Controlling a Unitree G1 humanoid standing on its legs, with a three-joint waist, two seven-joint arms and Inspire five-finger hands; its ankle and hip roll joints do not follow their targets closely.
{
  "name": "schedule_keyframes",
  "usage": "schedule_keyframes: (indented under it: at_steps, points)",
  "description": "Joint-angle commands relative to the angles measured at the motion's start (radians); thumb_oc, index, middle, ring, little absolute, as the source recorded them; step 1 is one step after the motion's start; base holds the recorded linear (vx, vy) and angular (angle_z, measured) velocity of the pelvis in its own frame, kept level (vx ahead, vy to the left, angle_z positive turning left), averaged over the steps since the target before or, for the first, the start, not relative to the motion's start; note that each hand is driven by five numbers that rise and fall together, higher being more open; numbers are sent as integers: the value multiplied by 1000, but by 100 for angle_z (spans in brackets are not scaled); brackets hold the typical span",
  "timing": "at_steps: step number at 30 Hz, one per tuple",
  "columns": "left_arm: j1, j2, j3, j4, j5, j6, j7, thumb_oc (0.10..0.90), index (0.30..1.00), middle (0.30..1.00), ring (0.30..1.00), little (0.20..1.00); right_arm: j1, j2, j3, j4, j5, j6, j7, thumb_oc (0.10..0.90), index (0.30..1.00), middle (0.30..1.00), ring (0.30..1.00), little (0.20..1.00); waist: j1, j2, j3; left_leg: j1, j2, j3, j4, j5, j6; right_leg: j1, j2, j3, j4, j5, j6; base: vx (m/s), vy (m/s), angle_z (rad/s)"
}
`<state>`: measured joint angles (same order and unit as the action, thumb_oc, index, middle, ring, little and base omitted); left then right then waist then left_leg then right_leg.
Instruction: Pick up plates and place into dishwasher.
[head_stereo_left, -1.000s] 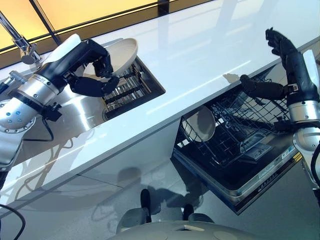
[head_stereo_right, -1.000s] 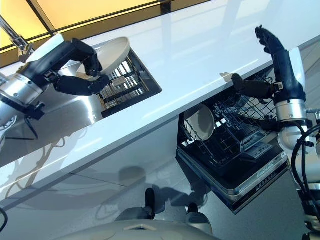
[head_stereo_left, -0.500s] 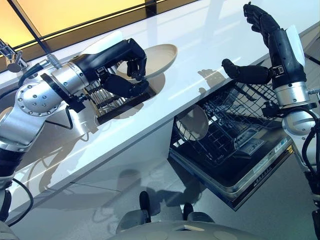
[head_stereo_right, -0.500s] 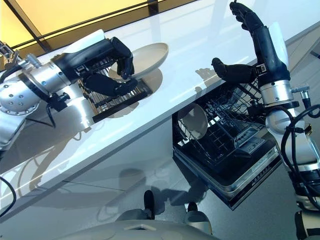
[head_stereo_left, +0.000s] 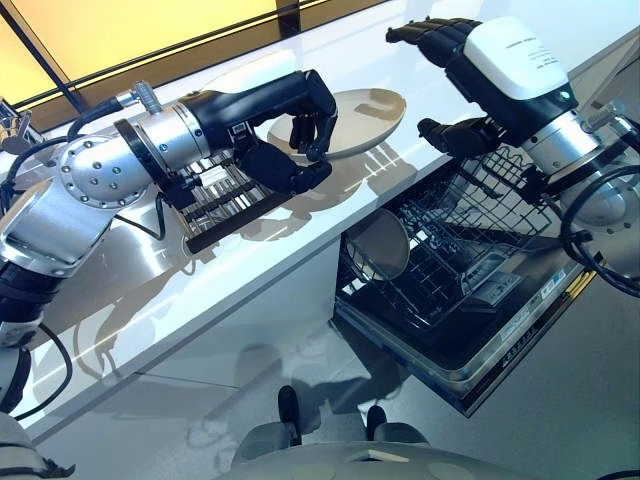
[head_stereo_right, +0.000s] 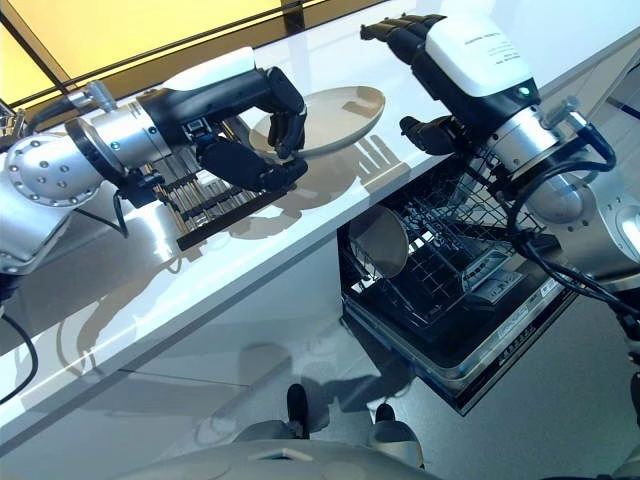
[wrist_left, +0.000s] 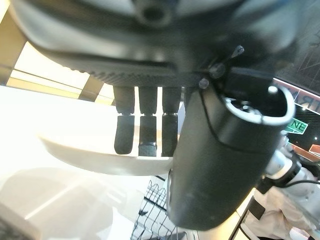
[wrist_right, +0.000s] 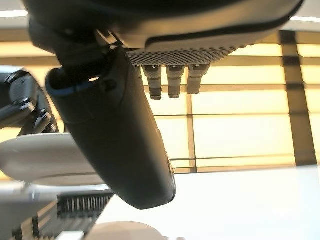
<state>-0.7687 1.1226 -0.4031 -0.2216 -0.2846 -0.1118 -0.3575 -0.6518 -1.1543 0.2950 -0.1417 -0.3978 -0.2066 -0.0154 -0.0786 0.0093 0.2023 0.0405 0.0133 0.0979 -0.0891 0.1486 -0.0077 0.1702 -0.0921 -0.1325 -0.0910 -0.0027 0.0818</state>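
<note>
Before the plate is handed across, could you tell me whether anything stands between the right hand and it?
Nothing visible: the right hand is open beside the plate, which the left hand holds above the counter.

A glossy white worktop (head_stereo_left: 420, 70) runs from lower left to upper right, with a dark slatted rack (head_stereo_left: 225, 200) set into it at centre-left.

Cream plate (head_stereo_left: 362, 118), white counter (head_stereo_left: 300, 240), black dishwasher rack (head_stereo_left: 455, 255).
</note>
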Motion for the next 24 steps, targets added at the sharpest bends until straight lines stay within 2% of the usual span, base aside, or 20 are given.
schedule_keyframes:
  at_steps: [1,8,24]
  points:
    - [-148,18,31,51,-76,-57,59,100,300,300,300,200,-132,-58,6,0,-21,-21,-73,800,900,900,900,900,31,-16,-125,125,-35,-5,2,-181,-25,-28,31,-26,9,51,45,0,0,0]
    - [-138,14,33,60,-72,-84,51,100,300,300,300,200,-122,-48,10,12,-15,-59,-65,800,900,900,900,900,35,-16,-125,123,-39,-16,2,-179,-25,-27,30,-29,9,50,46,0,0,0]
    - [-159,-37,9,76,-52,-96,47,100,300,300,300,200,-179,14,78,21,24,-82,-36,800,900,900,900,900,41,-20,-119,121,-40,-19,2,-173,-24,-29,26,-33,8,56,45,-10,0,1]
